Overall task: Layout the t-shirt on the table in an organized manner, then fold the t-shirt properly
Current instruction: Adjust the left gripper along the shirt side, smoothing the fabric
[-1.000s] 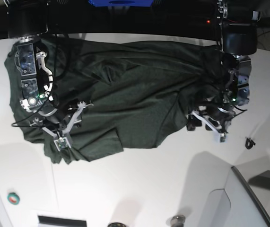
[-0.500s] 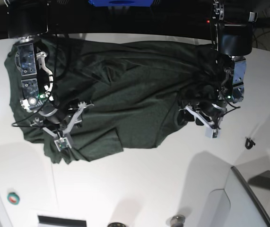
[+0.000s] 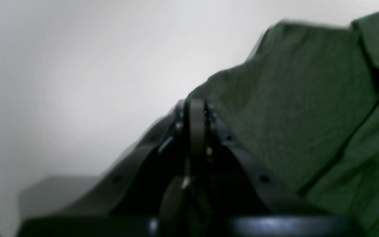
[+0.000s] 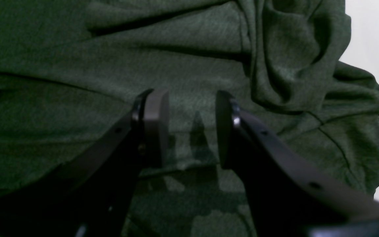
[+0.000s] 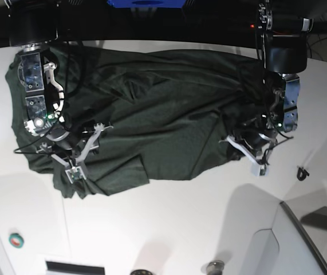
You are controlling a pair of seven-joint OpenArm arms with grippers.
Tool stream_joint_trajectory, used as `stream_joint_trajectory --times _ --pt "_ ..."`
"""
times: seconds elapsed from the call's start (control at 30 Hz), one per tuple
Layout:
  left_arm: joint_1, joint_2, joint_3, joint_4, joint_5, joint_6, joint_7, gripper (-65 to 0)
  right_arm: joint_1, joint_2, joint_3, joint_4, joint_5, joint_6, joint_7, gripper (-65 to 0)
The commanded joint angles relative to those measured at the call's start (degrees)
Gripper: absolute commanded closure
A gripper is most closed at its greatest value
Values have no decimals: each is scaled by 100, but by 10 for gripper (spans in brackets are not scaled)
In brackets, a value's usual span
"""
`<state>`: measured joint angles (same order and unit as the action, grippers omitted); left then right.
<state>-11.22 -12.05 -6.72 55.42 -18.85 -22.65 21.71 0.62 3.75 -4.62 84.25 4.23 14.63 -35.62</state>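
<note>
The dark green t-shirt [image 5: 152, 114] lies spread and wrinkled across the far half of the white desk [image 5: 180, 229], its long axis running side to side in the base view. The left tool [image 3: 196, 112] is closed, its two pads pressed together at the shirt's hem where the cloth meets bare desk; whether cloth is pinched between them cannot be determined. The right tool [image 4: 192, 128] is partly open, with a clear gap between its pads, positioned over the cloth near a bunched edge and holding nothing.
</note>
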Motion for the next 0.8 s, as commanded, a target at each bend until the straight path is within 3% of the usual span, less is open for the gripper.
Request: stream_joint_trajectory --times 0.0,0.13,0.23,0.5,0.77 --pt "-157 -56 -27 203 -53 -16 -110 0 118 16 10 81 21 53 120 -222" --pt "-482 -126 26 300 -45 292 22 0 118 16 10 81 21 53 120 -222" --pt "-675 -197 44 291 43 336 48 0 118 16 10 81 21 53 120 -222" --pt "-1089 67 35 10 1942 318 -66 0 127 -1 10 81 21 62 120 -222" --pt "-1836 216 35 -1467 2901 336 -1095 0 136 -1 10 81 21 62 120 -222"
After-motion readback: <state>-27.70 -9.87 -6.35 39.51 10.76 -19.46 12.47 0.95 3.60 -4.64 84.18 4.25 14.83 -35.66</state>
